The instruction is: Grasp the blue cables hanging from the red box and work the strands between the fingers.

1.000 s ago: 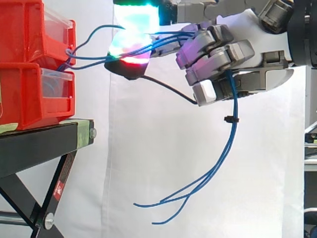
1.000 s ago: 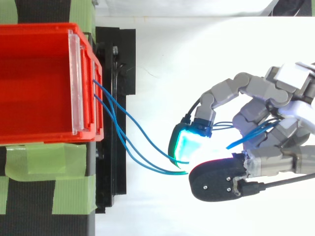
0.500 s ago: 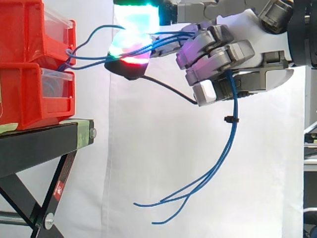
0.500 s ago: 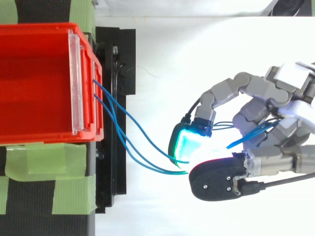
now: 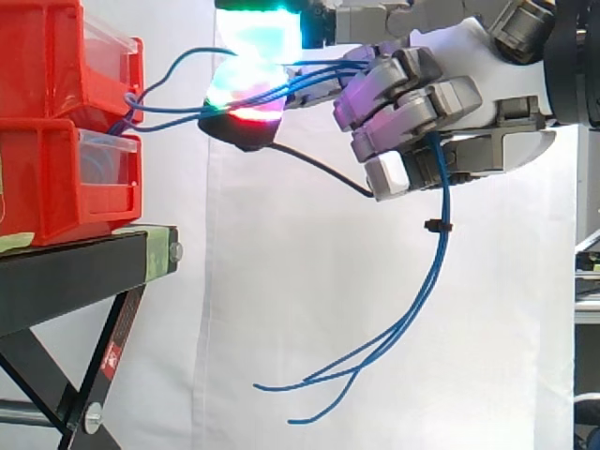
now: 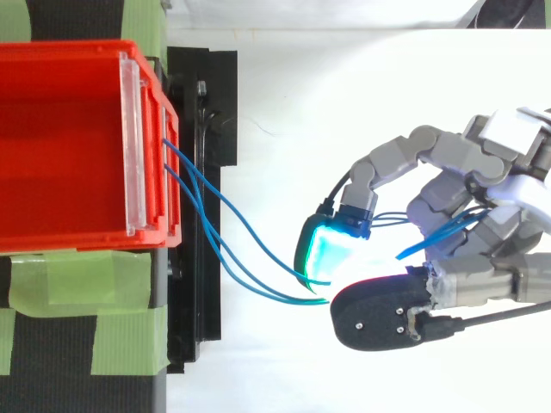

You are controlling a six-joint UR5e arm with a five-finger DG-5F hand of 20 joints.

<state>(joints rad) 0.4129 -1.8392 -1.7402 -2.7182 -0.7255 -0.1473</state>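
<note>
Several thin blue cables (image 5: 169, 111) run from the front of the stacked red boxes (image 5: 56, 122) rightwards into my hand (image 5: 441, 112). The hand comes in from the right, level with the upper box, its fingers curled round the strands. The glowing fingertips (image 5: 246, 94) pinch the cables near the boxes. Below the hand the loose ends (image 5: 394, 337) hang down and curl left. From above, the cables (image 6: 224, 232) leave the red box (image 6: 77, 146) and arc to the hand (image 6: 465, 215), whose glowing pad (image 6: 327, 254) presses against the thumb.
The red boxes rest on a black stand (image 5: 84, 272) with green tape (image 6: 86, 284) on it. A white curtain forms the backdrop. A black cable tie (image 5: 433, 225) sits on the hanging strands.
</note>
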